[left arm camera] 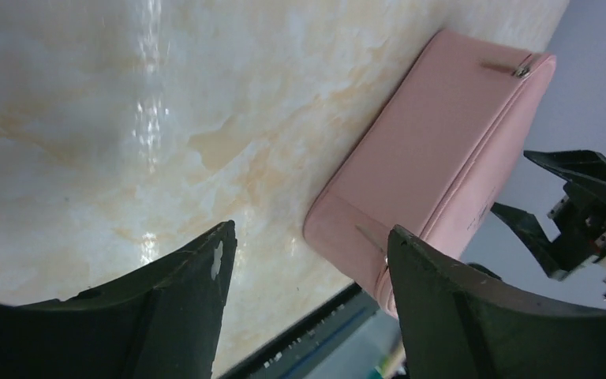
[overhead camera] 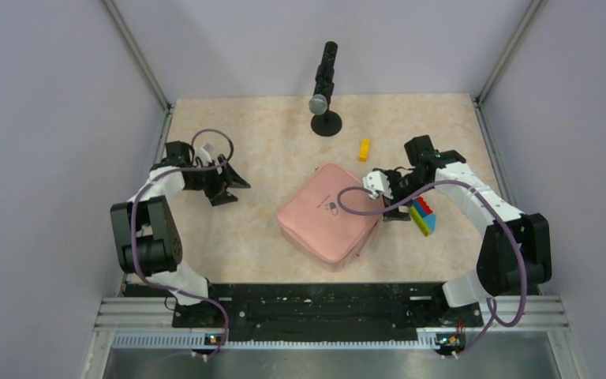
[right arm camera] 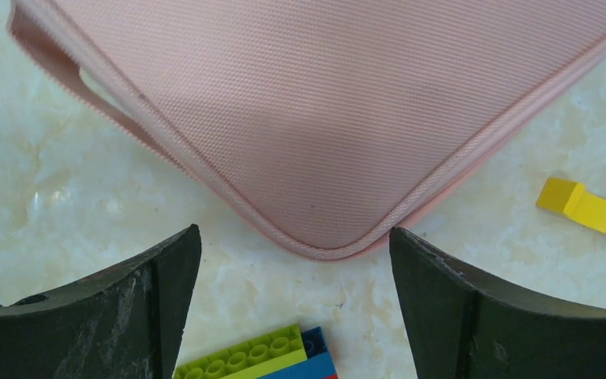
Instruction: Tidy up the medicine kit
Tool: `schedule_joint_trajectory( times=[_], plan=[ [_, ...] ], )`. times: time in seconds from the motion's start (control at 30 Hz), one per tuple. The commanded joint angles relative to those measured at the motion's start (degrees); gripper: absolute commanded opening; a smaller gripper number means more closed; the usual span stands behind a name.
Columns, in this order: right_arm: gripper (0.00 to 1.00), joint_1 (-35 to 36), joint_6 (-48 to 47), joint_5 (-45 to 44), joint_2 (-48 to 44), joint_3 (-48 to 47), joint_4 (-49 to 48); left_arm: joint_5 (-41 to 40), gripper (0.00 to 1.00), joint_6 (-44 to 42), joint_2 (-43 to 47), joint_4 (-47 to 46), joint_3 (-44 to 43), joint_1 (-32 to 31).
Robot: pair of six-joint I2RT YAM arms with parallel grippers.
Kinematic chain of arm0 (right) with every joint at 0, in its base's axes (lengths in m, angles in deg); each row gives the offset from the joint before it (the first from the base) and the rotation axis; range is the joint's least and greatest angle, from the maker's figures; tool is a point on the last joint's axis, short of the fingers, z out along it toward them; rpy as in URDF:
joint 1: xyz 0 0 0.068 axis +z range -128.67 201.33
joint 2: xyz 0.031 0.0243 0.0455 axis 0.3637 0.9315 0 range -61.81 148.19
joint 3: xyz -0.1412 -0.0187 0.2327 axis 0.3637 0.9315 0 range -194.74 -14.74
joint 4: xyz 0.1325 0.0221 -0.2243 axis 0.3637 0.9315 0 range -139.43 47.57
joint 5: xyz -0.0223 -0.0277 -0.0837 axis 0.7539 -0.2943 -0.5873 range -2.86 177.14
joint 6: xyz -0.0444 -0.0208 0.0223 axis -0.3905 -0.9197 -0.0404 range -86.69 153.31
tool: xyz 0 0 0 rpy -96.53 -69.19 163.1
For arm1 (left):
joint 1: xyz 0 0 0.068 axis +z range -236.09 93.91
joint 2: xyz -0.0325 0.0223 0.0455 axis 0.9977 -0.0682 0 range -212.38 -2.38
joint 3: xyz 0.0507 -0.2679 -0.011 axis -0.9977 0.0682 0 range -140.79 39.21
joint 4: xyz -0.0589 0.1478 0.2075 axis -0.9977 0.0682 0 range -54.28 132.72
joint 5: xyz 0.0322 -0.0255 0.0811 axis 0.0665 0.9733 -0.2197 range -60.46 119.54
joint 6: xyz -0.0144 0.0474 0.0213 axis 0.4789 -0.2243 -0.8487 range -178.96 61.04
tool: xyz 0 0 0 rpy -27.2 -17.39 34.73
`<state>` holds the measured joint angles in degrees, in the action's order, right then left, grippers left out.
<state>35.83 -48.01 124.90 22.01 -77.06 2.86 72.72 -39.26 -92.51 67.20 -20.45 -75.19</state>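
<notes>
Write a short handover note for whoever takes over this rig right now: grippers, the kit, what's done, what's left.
Left gripper: open, empty, left of the medicine kit, clear of it.
Right gripper: open, empty, at the kit's right corner.
Kit closed, between the arms; brick block and yellow piece lie outside it.
Done: nothing visible. Left: open the kit, organize it.

so the desk [overhead camera: 237,237] has a black mic stand [overhead camera: 326,87] at the back, a loose yellow brick [overhead camera: 364,149] and a multicoloured brick stack [overhead camera: 423,216]
</notes>
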Motion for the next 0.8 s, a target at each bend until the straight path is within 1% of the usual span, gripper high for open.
schedule_joint_trajectory(
  times=[0.0,0.03,0.1,0.2,0.27,0.37,0.5,0.6,0.67,0.77],
  plan=[
    [0.87,1.21,-14.02,-2.43,-0.51,-0.88,7.28,7.19,0.74,2.87,-0.84,4.12,0.71,-0.19],
    [0.87,1.35,-13.96,-1.95,-0.52,-0.29,6.80,8.43,0.74,3.72,-0.77,3.58,1.88,-0.19],
    [0.87,2.23,-10.51,-1.05,-0.49,1.07,4.12,11.56,0.75,7.00,-1.59,1.72,4.77,-0.20],
    [0.85,5.77,-3.70,-1.26,-0.65,3.37,-0.54,18.26,0.75,14.93,-1.12,-8.27,12.78,-1.40],
    [0.81,8.44,0.93,-1.36,-1.47,4.27,-1.16,17.71,0.74,13.31,-0.54,-7.11,14.01,-3.95],
    [0.74,12.49,11.94,-1.58,-4.23,6.90,-3.46,19.76,0.75,10.24,-1.57,-4.52,13.62,-7.34],
    [0.73,19.00,32.08,-4.39,-8.66,12.07,-15.46,22.70,0.75,9.62,-4.54,-4.80,10.31,-10.49],
    [0.73,22.00,43.13,-5.36,-9.39,13.55,-20.40,23.53,0.76,5.79,-8.37,0.17,4.00,-12.38],
    [0.74,22.06,45.12,-6.52,-9.73,13.67,-20.67,24.07,0.74,2.68,-12.30,4.27,-1.18,-13.11],
    [0.80,21.13,38.61,-13.63,-8.80,10.66,-14.30,22.77,0.68,0.97,-17.53,6.60,-8.49,-13.91]
  ],
)
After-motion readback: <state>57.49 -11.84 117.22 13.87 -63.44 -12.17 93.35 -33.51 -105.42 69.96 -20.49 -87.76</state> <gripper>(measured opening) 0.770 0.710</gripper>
